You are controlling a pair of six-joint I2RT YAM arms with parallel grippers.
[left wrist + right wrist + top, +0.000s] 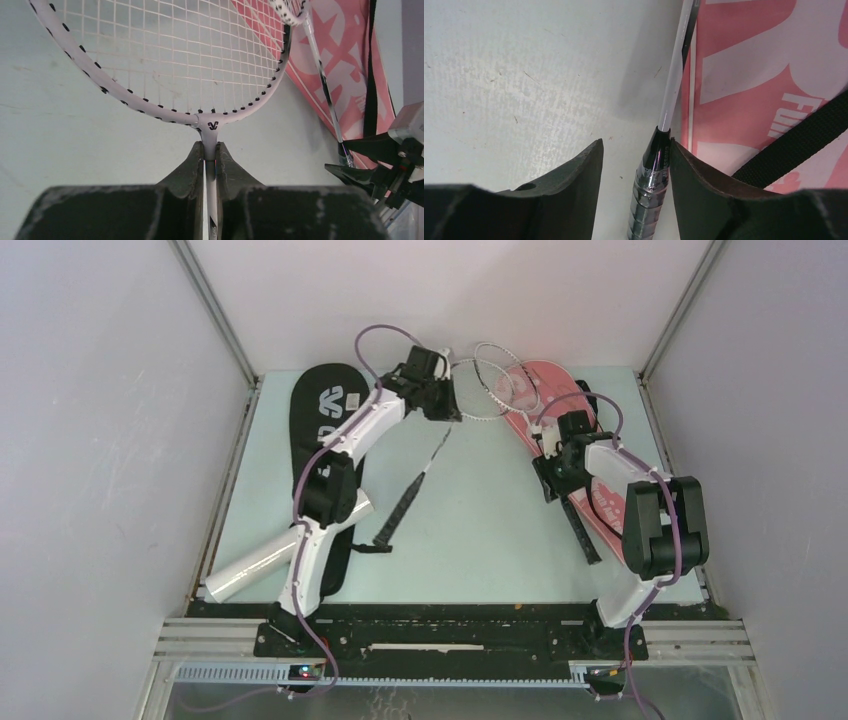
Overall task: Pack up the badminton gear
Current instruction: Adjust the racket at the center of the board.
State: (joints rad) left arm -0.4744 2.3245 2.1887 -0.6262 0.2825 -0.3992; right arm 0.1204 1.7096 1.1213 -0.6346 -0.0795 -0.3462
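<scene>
My left gripper (443, 405) (210, 152) is shut on the shaft of a white-framed racket (150, 107), just below its head (482, 390); its black handle (400, 510) trails toward me. A second racket (505, 368) lies partly on the pink cover (560, 390) (749, 70). My right gripper (552, 478) (636, 155) is open around this racket's silver-black handle (651, 190), which touches the right finger (694, 180). The black cover (325, 420) lies at the left with the long white tube (260, 562) across its lower part. No shuttlecocks are in view.
The pink cover's black strap (804, 135) runs just right of my right gripper. My right gripper also shows at the right edge of the left wrist view (380, 167). Grey walls enclose the table on three sides.
</scene>
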